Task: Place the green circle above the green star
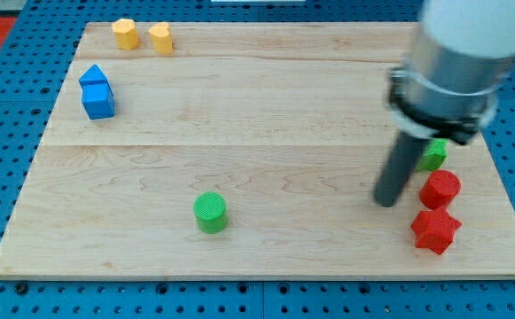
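Observation:
The green circle [210,213] is a short green cylinder on the wooden board, left of centre near the view's bottom. The green star [434,155] sits near the board's right edge, partly hidden behind my rod and the arm's body. My tip [386,202] rests on the board just left of and below the green star, close to the red blocks. The tip is far to the right of the green circle, with bare wood between them.
A red cylinder [440,189] and a red star [435,230] lie just below the green star. Two blue blocks [97,92] sit at the left edge. Two yellow blocks [142,36] sit at the top left. The board [257,115] lies on blue pegboard.

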